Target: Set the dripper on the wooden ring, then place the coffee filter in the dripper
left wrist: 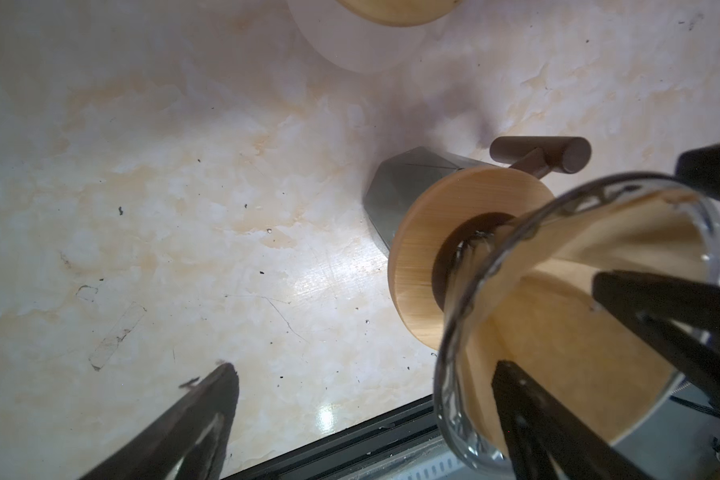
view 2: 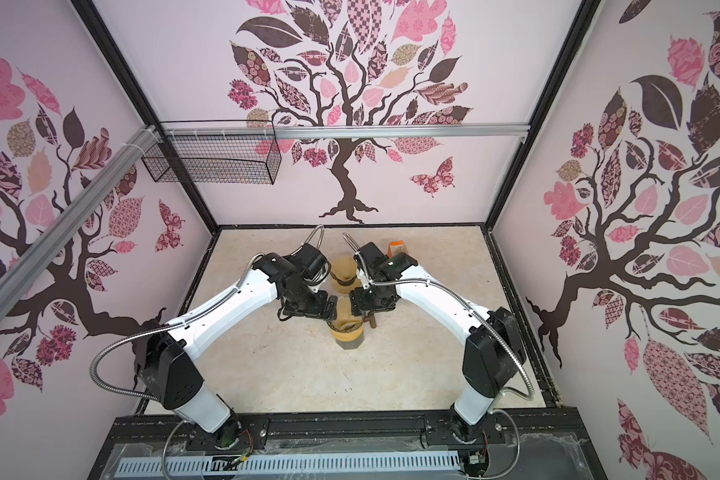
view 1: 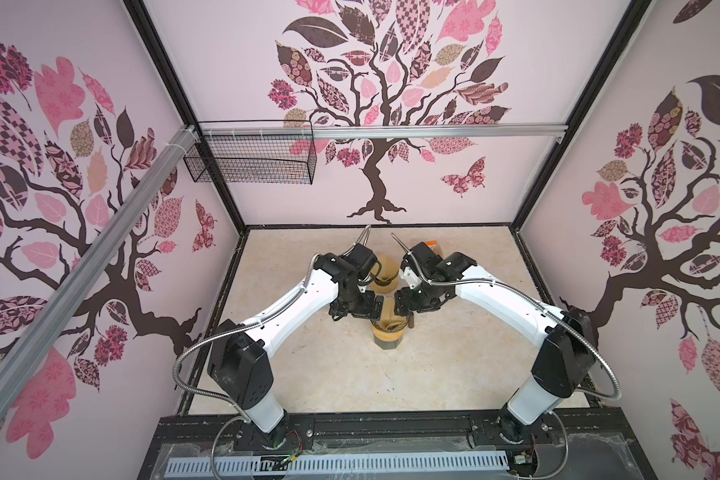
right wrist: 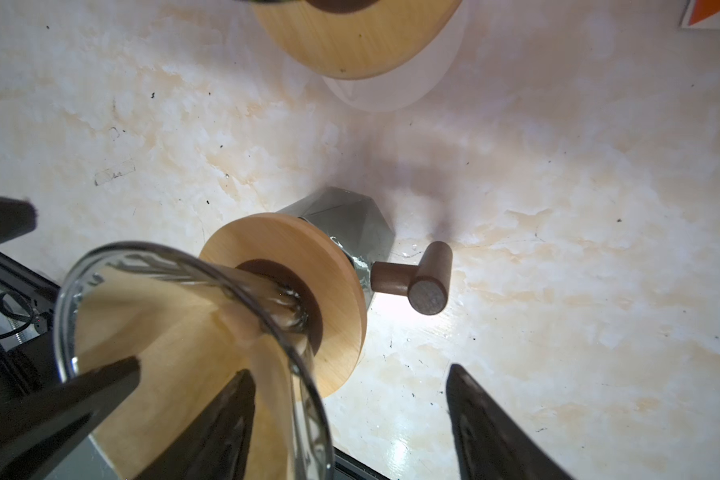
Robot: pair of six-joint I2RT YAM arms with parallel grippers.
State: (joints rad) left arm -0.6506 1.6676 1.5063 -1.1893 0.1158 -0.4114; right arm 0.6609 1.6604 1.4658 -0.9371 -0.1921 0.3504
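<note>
The dripper (view 1: 387, 330) (view 2: 347, 332) is a glass cone in a wooden collar (left wrist: 425, 249) (right wrist: 292, 249), standing on a grey faceted cup with a brown handle (right wrist: 429, 278). The brown paper coffee filter (left wrist: 558, 332) (right wrist: 163, 324) lies inside the cone. My left gripper (left wrist: 364, 368) (view 1: 378, 307) is open and straddles the glass rim (left wrist: 458, 316), one finger inside on the filter and one outside. From the opposite side my right gripper (right wrist: 350, 370) (view 1: 396, 305) is open and straddles the rim (right wrist: 267, 299) the same way. Neither gripper holds anything.
Just behind stands a second wooden-collared cone (view 1: 385, 272) (view 2: 344, 272) on a white base (right wrist: 391, 95). An orange and white box (view 1: 435, 247) (view 2: 396, 248) sits at the back right. A black wire basket (view 1: 250, 153) hangs on the back wall.
</note>
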